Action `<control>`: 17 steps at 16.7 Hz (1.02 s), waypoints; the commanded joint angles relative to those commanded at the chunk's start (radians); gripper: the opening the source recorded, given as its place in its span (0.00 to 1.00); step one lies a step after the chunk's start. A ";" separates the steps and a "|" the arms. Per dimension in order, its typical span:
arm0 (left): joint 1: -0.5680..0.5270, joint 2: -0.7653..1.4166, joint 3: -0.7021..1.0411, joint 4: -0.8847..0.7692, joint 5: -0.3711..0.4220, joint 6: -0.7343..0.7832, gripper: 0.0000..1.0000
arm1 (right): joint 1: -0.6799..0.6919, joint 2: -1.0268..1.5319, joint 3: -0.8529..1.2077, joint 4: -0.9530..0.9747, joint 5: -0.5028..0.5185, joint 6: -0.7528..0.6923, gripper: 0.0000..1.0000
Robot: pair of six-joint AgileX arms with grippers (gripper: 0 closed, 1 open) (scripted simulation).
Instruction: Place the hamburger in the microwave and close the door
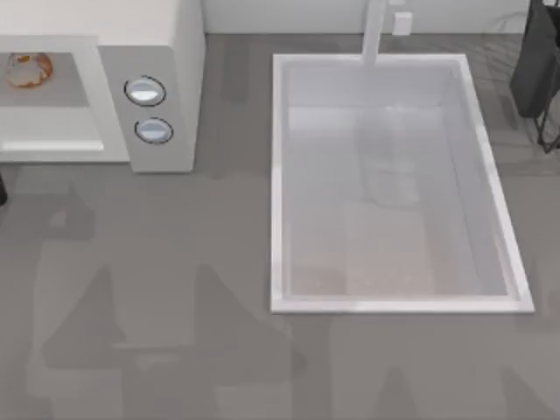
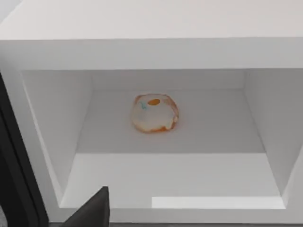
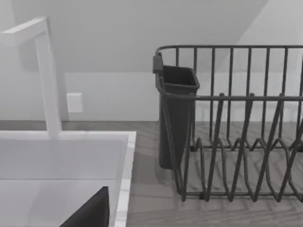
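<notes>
1. Hamburger point(image 2: 155, 113) is lying on the floor of the microwave point(image 2: 142, 28), in the middle of the chamber, well ahead of the left gripper point(image 2: 90, 213) and apart from it.
2. From above, the bun is showing inside the chamber to the left of the two knobs point(image 1: 145, 91).
3. The front of the chamber is standing uncovered; a dark upright edge point(image 2: 14, 179) is sitting just beside the opening.
4. The left gripper is facing the opening from outside; whether it is wide or narrow, I cannot tell.
5. The right gripper point(image 3: 90, 213) is hanging over the sink point(image 3: 125, 156), with the tap point(image 3: 47, 80) and dish rack point(image 3: 236, 142) beyond it; its spread cannot be told either.
</notes>
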 joint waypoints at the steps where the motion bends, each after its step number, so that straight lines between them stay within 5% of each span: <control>1: -0.013 -0.078 -0.029 -0.028 -0.014 -0.005 1.00 | 0.000 0.000 0.000 0.000 0.000 0.000 1.00; 11: -0.148 -0.841 -0.321 -0.305 -0.151 -0.062 1.00 | 0.000 0.000 0.000 0.000 0.000 0.000 1.00; 17: -0.183 -1.004 -0.387 -0.368 -0.177 -0.076 1.00 | 0.000 0.000 0.000 0.000 0.000 0.000 1.00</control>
